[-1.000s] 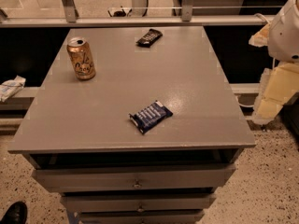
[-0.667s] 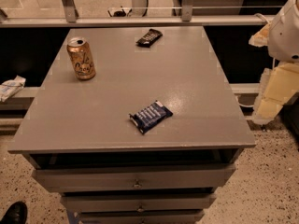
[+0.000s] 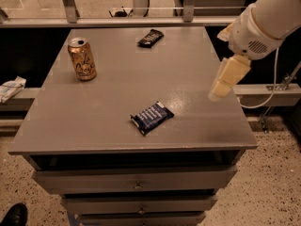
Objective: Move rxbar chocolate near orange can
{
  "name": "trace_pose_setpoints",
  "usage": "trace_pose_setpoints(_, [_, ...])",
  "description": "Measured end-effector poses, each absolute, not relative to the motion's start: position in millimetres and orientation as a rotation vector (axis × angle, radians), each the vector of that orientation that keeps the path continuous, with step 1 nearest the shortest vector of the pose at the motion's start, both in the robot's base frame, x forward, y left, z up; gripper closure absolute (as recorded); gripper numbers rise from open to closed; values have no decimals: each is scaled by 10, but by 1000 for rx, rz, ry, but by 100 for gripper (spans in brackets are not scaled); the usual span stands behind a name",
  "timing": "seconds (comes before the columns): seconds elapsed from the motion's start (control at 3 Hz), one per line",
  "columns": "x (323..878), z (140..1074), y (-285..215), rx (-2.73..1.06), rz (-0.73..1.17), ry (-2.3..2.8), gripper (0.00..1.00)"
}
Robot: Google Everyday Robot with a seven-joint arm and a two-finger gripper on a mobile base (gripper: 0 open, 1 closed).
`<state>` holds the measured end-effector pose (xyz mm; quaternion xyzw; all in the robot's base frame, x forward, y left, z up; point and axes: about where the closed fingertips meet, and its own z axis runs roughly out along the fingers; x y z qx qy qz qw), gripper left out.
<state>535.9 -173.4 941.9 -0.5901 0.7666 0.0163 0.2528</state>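
The rxbar chocolate (image 3: 150,37), a small flat dark bar, lies at the far middle of the grey table (image 3: 117,98). The orange can (image 3: 82,59) stands upright at the far left, well apart from the bar. My gripper (image 3: 226,79), with pale cream fingers, hangs over the table's right edge, far right of the bar and nearer to me. It holds nothing.
A larger blue-and-white wrapped bar (image 3: 151,117) lies near the table's front middle. Drawers (image 3: 136,185) sit below the tabletop. A metal rail (image 3: 141,21) runs behind the table. White cloth (image 3: 10,88) lies left; a shoe (image 3: 13,215) shows bottom left.
My arm and gripper have moved left from beyond the right edge to over the table's right side. The bars and the can have not moved.
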Motion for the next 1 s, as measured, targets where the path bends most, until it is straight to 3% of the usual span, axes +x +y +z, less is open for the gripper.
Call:
trace_pose_setpoints(0.33, [5961, 9311, -1479, -1504, 128, 1991, 0])
trace_pose_setpoints(1.0, [6044, 9326, -1421, -1468, 152, 1977, 0])
